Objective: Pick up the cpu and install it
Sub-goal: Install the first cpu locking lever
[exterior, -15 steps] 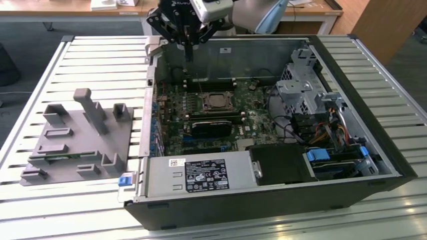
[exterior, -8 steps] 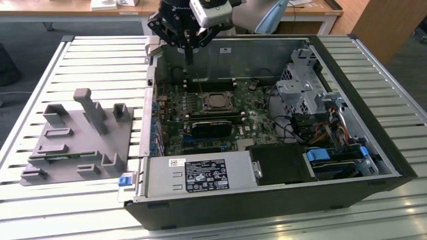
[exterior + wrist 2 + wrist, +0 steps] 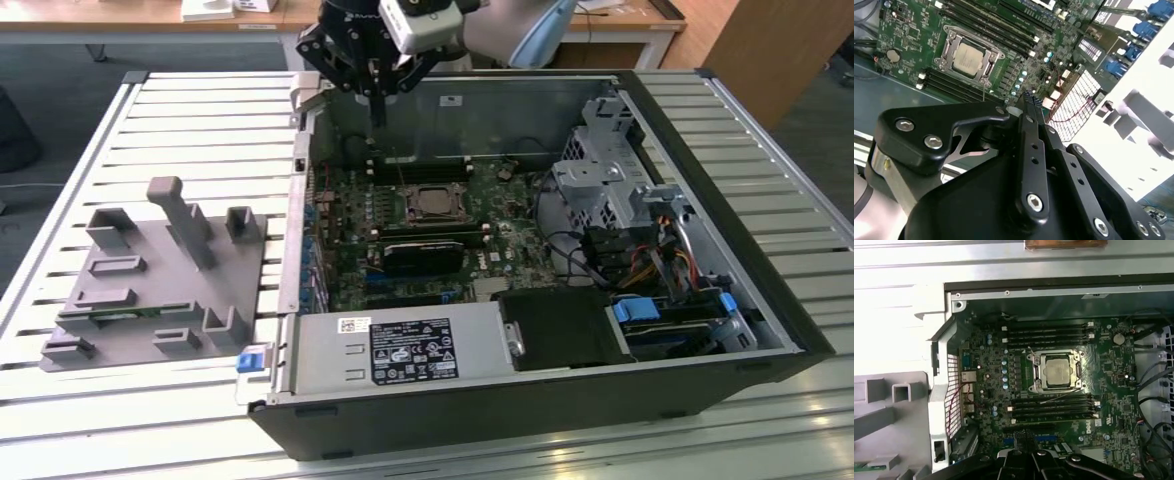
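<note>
The cpu (image 3: 430, 203) is a silver-grey square lying flat inside the metal-framed socket on the green motherboard (image 3: 354, 235); both wrist views look down on it, the cpu (image 3: 968, 56) and the cpu (image 3: 1058, 372) seated within the frame. My gripper (image 3: 380, 118) hangs over the inside of the case, higher than the board and off to the exterior view's left of the socket. Its black fingers (image 3: 1029, 107) are pressed together at the tips, with nothing between them. The gripper (image 3: 1025, 441) points down at the board's edge, apart from the cpu.
The open computer case (image 3: 747, 300) lies on a slatted table. Black memory slots sit just in front of the socket, with the power supply (image 3: 400, 350), drive cage (image 3: 607, 180) and cables (image 3: 654, 265) nearby. A grey fixture tray (image 3: 160, 270) with upright posts stands at the exterior view's left.
</note>
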`<state>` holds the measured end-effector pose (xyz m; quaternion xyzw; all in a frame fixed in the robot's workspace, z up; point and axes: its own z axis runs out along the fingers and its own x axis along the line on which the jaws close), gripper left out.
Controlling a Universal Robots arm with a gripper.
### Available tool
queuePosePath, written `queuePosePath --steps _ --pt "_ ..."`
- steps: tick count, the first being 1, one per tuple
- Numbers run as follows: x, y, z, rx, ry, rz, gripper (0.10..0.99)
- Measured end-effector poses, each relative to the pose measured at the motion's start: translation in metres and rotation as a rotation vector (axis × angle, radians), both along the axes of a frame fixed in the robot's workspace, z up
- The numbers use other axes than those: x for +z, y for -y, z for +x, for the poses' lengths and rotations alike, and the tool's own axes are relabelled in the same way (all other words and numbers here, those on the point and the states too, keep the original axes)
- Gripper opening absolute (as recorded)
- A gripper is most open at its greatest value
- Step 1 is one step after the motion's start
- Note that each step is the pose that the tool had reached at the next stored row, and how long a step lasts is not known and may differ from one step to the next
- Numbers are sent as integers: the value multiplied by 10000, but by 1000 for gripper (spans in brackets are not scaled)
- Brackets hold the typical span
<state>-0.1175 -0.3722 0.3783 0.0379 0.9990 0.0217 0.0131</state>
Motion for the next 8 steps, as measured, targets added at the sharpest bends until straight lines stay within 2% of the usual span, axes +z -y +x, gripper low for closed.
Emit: queuePosePath --steps 8 --pt "-40 -78 0 1 -1 -1 106"
